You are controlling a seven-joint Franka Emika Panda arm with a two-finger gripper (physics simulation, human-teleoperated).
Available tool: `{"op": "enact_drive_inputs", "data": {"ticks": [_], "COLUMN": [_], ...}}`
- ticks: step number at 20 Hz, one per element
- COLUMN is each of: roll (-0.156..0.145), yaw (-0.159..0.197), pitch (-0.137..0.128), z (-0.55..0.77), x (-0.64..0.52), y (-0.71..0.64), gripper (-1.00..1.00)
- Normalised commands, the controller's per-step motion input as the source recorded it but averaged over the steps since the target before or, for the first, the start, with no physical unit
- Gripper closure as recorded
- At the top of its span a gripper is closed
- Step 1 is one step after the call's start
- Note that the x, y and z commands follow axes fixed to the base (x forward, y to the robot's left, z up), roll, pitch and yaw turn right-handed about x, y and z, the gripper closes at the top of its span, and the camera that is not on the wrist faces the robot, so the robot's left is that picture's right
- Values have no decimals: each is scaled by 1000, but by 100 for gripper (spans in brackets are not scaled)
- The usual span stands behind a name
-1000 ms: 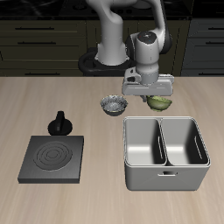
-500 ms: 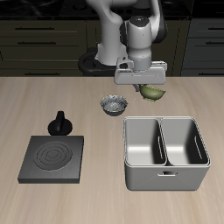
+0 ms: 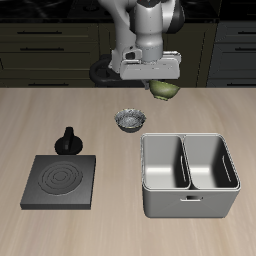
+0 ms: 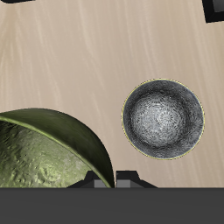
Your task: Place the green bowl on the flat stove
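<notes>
While lifted clear of the table [image 3: 60, 110]: green bowl [image 3: 165, 91], tilted, clamped at rim by gripper [image 3: 160, 88] fingers; above and behind grey-white patterned bowl [image 3: 128, 120]; well apart from flat stove [image 3: 61, 179].

Wooden table [image 3: 60, 115] carries flat stove [image 3: 61, 181], grey-white bowl [image 3: 129, 121], basin [image 3: 190, 176]

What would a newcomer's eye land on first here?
The end effector holding the green bowl in the air near the table's back edge. Then the grey double basin toward the front, and the flat stove across from it, with a small patterned bowl between.
</notes>
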Motion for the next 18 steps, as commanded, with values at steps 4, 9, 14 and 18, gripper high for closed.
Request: {"op": "enact_drive_inputs", "data": {"ticks": [4, 9, 14, 18], "roll": [-19, -12, -73, -37], "yaw": [39, -9, -24, -22], "pitch": [-91, -26, -18, 16], "z": [700, 408, 282, 43], "x": [-137, -46, 69, 25], "y": [-314, -248, -514, -248], "gripper": [100, 100, 100, 100]}}
